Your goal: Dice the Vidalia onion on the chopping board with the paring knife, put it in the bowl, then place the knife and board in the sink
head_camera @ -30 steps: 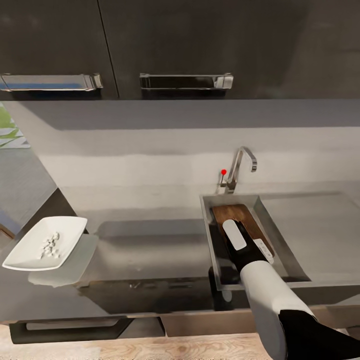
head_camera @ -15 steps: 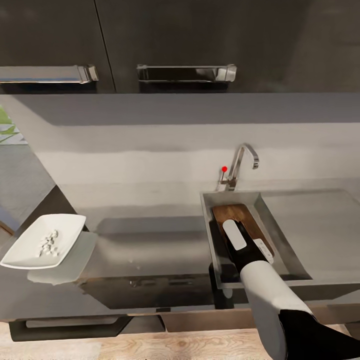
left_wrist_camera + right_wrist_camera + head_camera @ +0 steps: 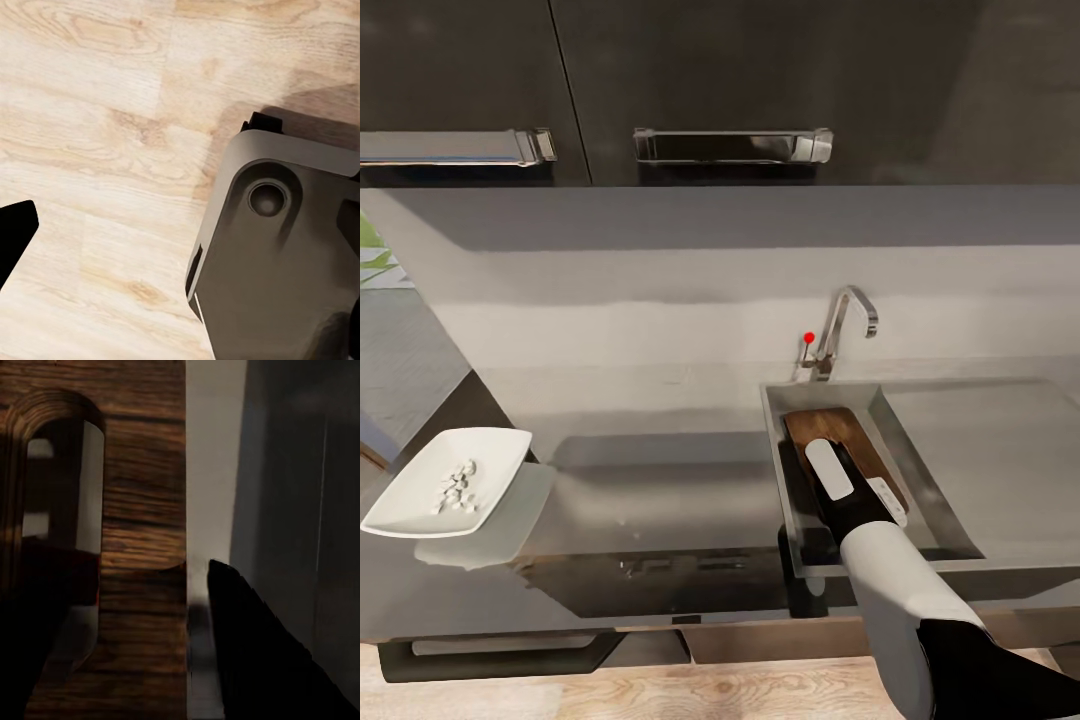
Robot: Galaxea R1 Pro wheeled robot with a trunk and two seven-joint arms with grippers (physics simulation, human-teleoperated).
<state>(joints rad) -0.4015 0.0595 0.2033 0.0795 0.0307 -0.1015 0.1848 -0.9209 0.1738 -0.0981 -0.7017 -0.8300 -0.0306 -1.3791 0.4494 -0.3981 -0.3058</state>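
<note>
Head view: my right arm [image 3: 880, 540] reaches down into the sink [image 3: 925, 480], where the chopping board [image 3: 840, 425] lies in the basin, its far end toward the tap [image 3: 840, 335] with the red knob. The arm covers the near part of the board.

Right wrist view: the right claw [image 3: 142, 607] straddles the board's [image 3: 142, 472] edge near its slot handle; one dark finger [image 3: 255, 645] stands off the board over the grey basin, the other is over the slot. I cannot tell whether the claw is gripping the board.

Head view, left: the white bowl [image 3: 445, 480] rests at the bench's [image 3: 660, 480] left end, well apart from the sink, with pale diced onion [image 3: 455, 487] inside.

Left wrist view: wooden floor [image 3: 97, 150] and the robot's grey base [image 3: 285, 255]; a dark fingertip [image 3: 15, 232] of the left claw shows at the frame's edge, and I cannot tell whether that claw is open.
</note>
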